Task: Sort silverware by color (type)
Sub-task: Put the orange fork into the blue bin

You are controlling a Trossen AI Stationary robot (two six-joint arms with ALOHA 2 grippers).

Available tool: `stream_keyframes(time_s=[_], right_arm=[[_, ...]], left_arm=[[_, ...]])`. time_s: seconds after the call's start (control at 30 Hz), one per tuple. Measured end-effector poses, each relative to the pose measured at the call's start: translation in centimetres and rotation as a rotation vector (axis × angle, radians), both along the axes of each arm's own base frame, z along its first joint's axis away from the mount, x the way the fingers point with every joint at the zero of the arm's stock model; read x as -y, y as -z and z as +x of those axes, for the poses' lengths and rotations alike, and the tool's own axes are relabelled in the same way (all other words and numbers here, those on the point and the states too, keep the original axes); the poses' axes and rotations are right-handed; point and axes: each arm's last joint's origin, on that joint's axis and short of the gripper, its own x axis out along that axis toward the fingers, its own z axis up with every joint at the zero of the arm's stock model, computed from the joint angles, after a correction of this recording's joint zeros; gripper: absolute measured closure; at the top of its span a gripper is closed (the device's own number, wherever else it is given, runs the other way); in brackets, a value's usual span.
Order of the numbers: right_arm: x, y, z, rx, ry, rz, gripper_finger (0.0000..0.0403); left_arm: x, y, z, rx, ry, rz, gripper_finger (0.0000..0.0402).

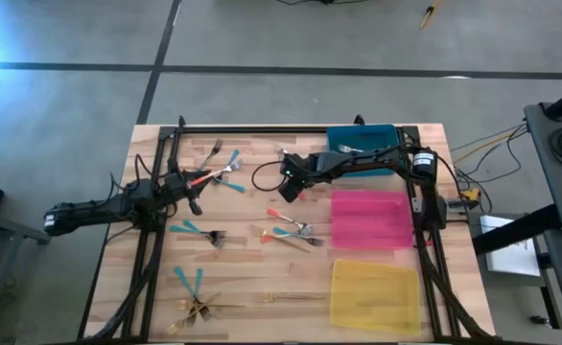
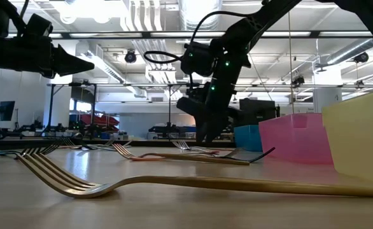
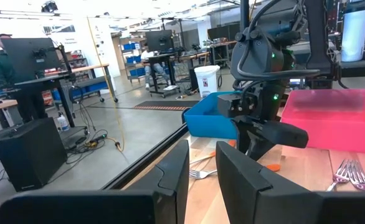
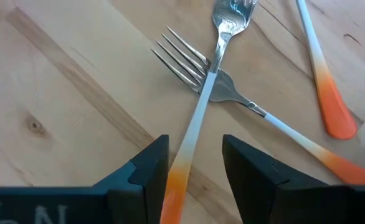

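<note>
Looking straight down first: the right hand (image 1: 289, 188) hangs over the pale wooden plank surface (image 1: 252, 278), just left of the pink rectangular plastic tray (image 1: 371, 218). The blue rectangular tray (image 1: 362, 144) sits directly behind the pink tray, the yellow rectangular tray (image 1: 375, 295) directly in front of it. The left hand (image 1: 193, 184) is well left of the pink tray, near slim forks with orange-red handles (image 1: 207, 175). Teal-handled slim forks (image 1: 197, 232) and all-gold slim forks (image 1: 200, 309) lie scattered farther left of and in front of the pink tray.

Table-level view: the right hand is low over the surface left of the pink tray; a long gold fork (image 2: 193, 183) lies across the foreground.

Left wrist view: the left hand's fingers (image 3: 176, 174) stand slightly apart with nothing visible between them. The right hand shows beyond, in front of the blue tray and left of the pink tray.

Right wrist view: the right hand's fingers (image 4: 148, 165) are parted on either side of the white-to-orange handle of a silver fork (image 4: 201, 102), not visibly pressing it. That fork crosses a second fork of the same kind (image 4: 257, 109); a third orange-tipped handle (image 4: 326, 81) lies beside them.
</note>
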Motion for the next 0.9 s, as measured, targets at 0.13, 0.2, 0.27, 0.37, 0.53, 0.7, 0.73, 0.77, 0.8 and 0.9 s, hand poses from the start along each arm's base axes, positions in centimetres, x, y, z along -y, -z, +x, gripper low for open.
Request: stream_keyframes(time_s=[0.13, 0.2, 0.27, 0.37, 0.53, 0.7, 0.73, 0.77, 0.8, 0.9], right_arm=[[-0.3, 0.0, 0.1, 0.002, -0.002, 0.004, 0.0262], [-0.4, 0.0, 0.1, 0.003, -0.006, 0.004, 0.0266], [-0.5, 0.0, 0.2, 0.009, -0.002, 0.005, 0.0270], [-0.6, 0.0, 0.2, 0.018, 0.018, 0.013, 0.0276], [-0.6, 0.1, 0.2, 0.032, 0.037, 0.016, 0.0279], [-0.6, 0.2, 0.2, 0.040, 0.063, 0.024, 0.0278], [-0.5, 0.4, 0.3, 0.039, 0.069, 0.025, 0.0278], [-0.5, 0.6, 0.4, 0.040, 0.074, 0.027, 0.0278], [-0.5, 1.0, 0.4, 0.031, 0.080, 0.031, 0.0278], [-0.5, 2.3, 0.7, 0.015, 0.087, 0.030, 0.0278]], left_arm=[[0.0, 0.0, 0.0, 0.000, 0.000, 0.000, 0.0337], [0.0, 0.0, 0.0, 0.000, 0.000, 0.000, 0.0337], [0.0, 0.0, 0.0, 0.000, 0.000, 0.000, 0.0337], [0.0, 0.0, 0.0, 0.000, 0.000, 0.000, 0.0337], [0.0, 0.0, 0.0, 0.000, 0.000, 0.000, 0.0337], [0.0, 0.0, 0.0, 0.000, 0.001, 0.000, 0.0337], [0.0, 0.0, 0.0, 0.000, 0.000, 0.000, 0.0337], [0.0, 0.0, 0.0, 0.000, 0.000, 0.000, 0.0337], [0.0, 0.0, 0.0, 0.000, 0.000, 0.000, 0.0337], [0.0, 0.0, 0.0, 0.000, 0.000, 0.000, 0.0337]])
